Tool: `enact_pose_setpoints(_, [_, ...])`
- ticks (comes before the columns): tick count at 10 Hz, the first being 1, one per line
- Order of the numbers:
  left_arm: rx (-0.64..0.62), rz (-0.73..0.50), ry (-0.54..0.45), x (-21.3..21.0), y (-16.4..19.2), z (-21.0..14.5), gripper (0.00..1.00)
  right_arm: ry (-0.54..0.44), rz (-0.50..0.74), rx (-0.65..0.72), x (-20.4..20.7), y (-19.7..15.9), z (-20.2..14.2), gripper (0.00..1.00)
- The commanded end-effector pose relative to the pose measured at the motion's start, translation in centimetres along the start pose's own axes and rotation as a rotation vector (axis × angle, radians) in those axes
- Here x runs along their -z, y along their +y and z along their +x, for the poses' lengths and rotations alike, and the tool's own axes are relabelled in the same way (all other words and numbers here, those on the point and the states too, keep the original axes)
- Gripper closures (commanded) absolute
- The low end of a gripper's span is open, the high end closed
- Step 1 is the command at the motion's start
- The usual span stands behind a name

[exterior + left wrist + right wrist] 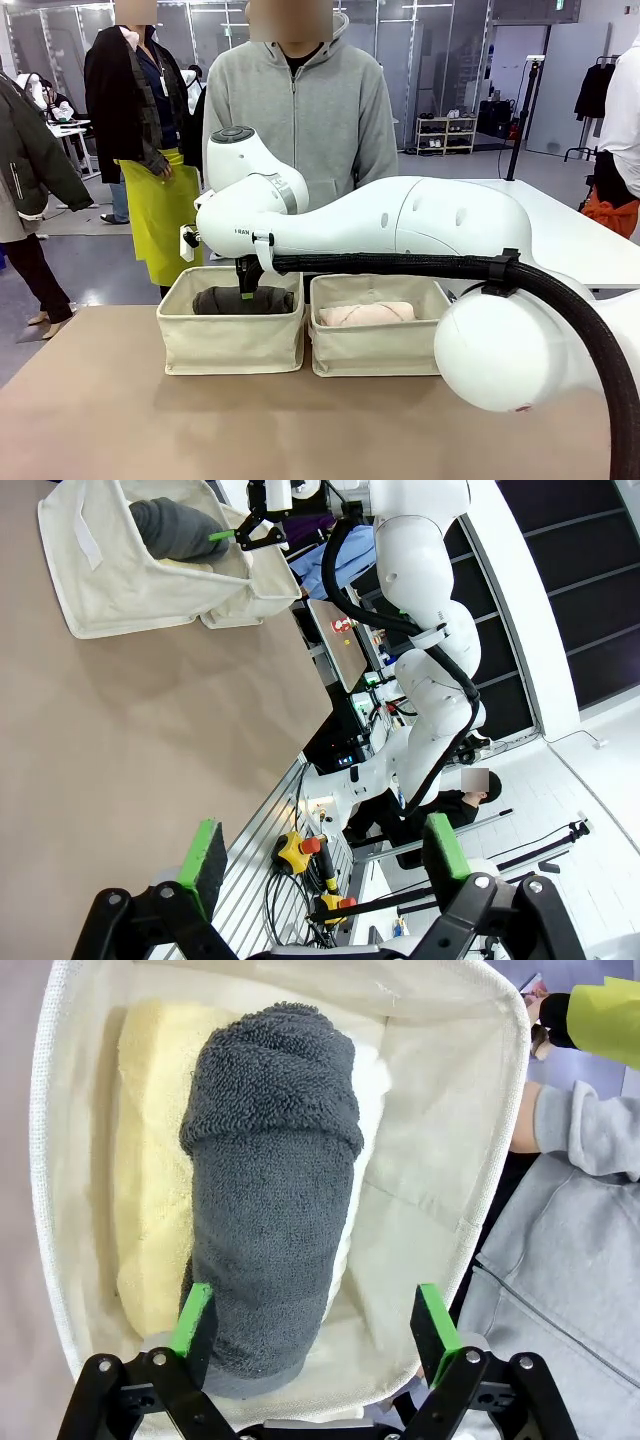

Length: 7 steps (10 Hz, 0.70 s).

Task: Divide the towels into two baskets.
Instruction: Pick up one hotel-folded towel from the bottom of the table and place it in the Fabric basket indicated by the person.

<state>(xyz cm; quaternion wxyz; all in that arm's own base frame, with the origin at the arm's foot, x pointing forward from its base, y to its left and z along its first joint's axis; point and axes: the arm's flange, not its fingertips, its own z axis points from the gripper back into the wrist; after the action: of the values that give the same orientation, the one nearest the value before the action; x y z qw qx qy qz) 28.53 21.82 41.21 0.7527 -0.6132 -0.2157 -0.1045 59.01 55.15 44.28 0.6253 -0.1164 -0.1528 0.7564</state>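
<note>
In the left basket [232,340], I see the dark grey towel [270,1190] lying on the pale yellow towel [150,1160]. Right gripper [315,1325] fingers spread wide, straddling its 6 o'clock end, gripping nothing. Soft, light, squashy: I'd pinch mid-roll. Left gripper [330,865] fingers open too.

Dark grey towel [272,1195] lay atop pale yellow towel [150,1190] inside cream basket [440,1110], right gripper [315,1320] fingers spread wide above

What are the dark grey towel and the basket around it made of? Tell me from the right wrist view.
Dark grey towel: looks like terry cloth, matte, with a fuzzy looped pile visible over the whole roll. Basket: seems to be cream canvas or similar woven fabric, with a fine weave at the rim, soft creased walls and no sheen. The exact fibre of either can't be told.
</note>
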Motion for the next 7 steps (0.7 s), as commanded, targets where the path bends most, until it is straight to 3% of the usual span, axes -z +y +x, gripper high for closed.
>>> enact_pose_setpoints(1, [0.014, -0.009, -0.007, -0.2, -0.3, -0.2, 0.00, -0.009, 0.000, 0.000, -0.1, 0.1, 0.2, 0.03])
enact_pose_setpoints(6, [0.014, -0.009, -0.007, -0.2, -0.3, -0.2, 0.00, 0.000, 0.000, 0.000, 0.0, 0.0, 0.0, 0.03])
enact_pose_setpoints(7, [0.014, -0.009, -0.007, -0.2, -0.3, -0.2, 0.00, -0.027, 0.065, 0.116, -1.2, 0.2, -0.9, 0.03])
